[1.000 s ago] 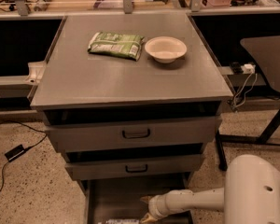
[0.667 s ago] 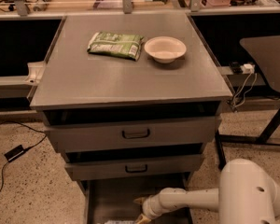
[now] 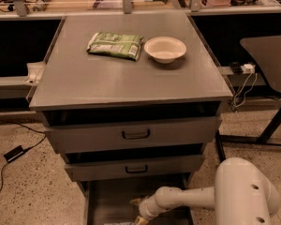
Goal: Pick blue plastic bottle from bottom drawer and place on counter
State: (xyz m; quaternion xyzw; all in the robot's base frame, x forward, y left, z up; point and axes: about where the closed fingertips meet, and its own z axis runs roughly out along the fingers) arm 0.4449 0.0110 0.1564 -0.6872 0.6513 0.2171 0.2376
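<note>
Okay so the tool [image 3: 138, 213] is down inside the bottom drawer [image 3: 107, 196], right at the lower edge of the view, on the end of the white arm [image 3: 187, 198] that reaches in from the right. Honestly it's part open, but I can't tell whether it has hold of anything. The blue plastic bottle [image 3: 118, 223] is barely a pale sliver on the drawer floor at the very bottom edge, just beside the tool, to its left as the camera sees it. It looks to be lying on its side with the long axis running left-right, though most of it is cut off. My guess is the grab means closing across that axis. Smooth light plastic on flat grey metal will probably roll if nudged. Up top, the counter [image 3: 131, 83] is the same matte grey sheet, carrying a crinkly green snack packet [image 3: 115, 45] and a shallow white bowl [image 3: 165, 48].
</note>
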